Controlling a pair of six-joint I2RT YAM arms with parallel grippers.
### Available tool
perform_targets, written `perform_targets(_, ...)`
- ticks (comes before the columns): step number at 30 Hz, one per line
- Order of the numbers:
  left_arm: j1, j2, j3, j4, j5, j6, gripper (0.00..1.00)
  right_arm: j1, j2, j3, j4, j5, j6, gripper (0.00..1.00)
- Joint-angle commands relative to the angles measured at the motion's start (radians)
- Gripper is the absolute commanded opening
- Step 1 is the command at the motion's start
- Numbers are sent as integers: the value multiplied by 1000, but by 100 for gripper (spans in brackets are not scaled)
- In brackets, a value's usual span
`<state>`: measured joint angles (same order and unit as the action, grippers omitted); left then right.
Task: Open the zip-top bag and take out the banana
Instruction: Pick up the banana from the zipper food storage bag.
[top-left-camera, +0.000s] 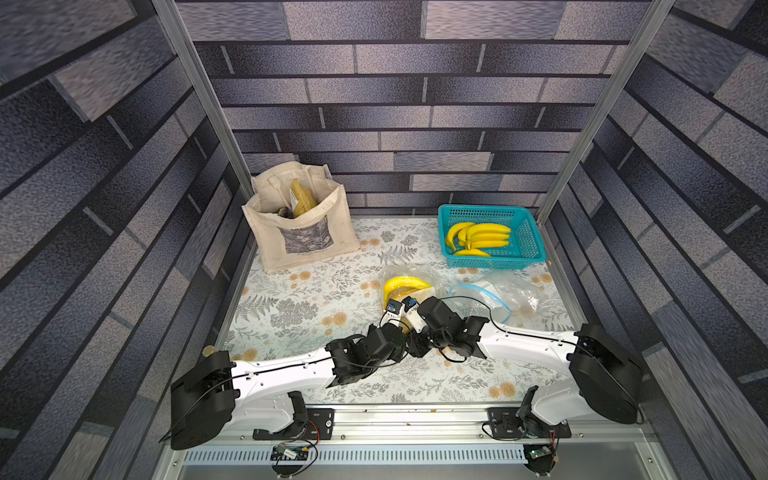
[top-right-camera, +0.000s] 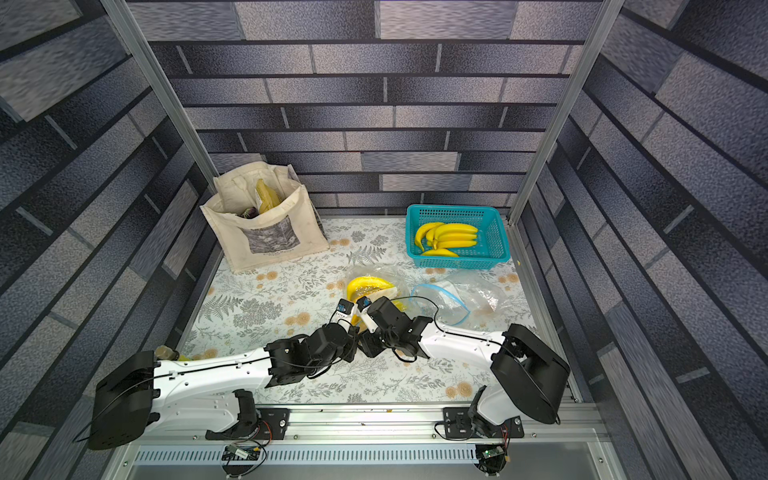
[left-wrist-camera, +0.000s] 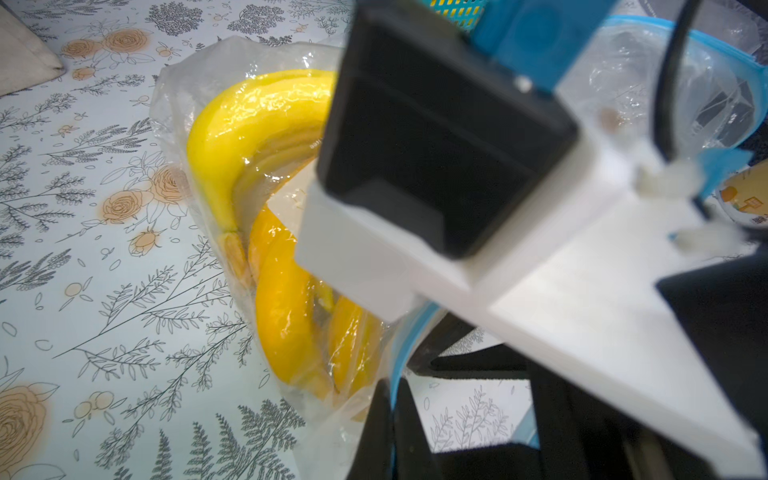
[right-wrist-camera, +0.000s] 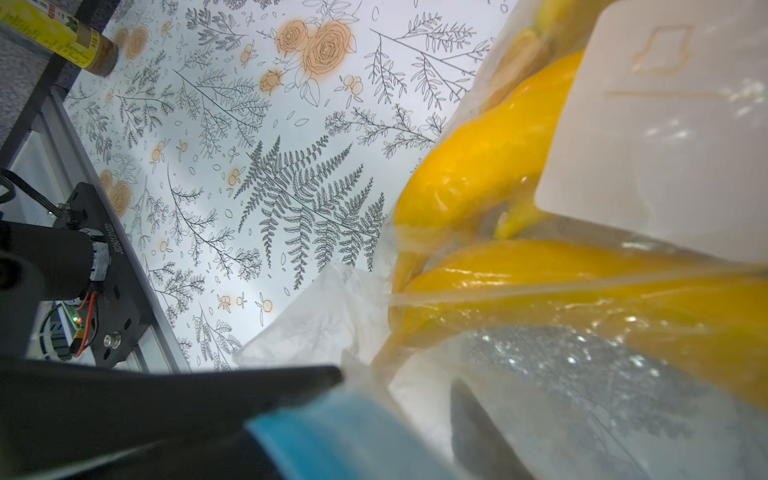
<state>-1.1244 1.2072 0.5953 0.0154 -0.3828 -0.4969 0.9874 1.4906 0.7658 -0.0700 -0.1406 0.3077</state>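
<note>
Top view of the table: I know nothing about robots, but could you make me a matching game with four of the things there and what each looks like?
Things:
1 tote bag
2 basket
3 zip-top bag
4 second plastic bag

Looks:
A teal, holding a loose banana bunch
B clear, banana showing through
C cream cloth, standing upright
D crumpled, blue rim, no fruit showing

Pairs: 1-C, 2-A, 3-B, 4-D.
</note>
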Motion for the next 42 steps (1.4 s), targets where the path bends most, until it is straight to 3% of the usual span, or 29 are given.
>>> perform_targets(1, -5, -16, -20, 34, -32, -31, 0, 25, 36, 27, -7, 32, 20, 46)
perform_targets(11, -9, -38, -42, 32, -42, -43, 0, 30, 58, 37, 62, 49, 13, 29)
perform_targets(15, -11, -57, -56, 24, -51, -49, 0, 32, 88, 56, 55, 32, 11, 15)
perform_targets(19, -8, -82, -73, 5, -73, -55, 0, 32, 78, 56, 13, 53, 8, 10)
perform_targets(25, 11, -104, -95, -25, -102, -72, 0, 32, 6, 12, 7, 54, 16, 7)
perform_targets(35, 57, -100, -100, -42, -102, -64, 0, 32, -118, -44, 41, -161, 26, 5)
perform_targets(42, 108, -107, -101, -33, -73, -32, 0, 31, -244, -85, 69, -204, 25, 5)
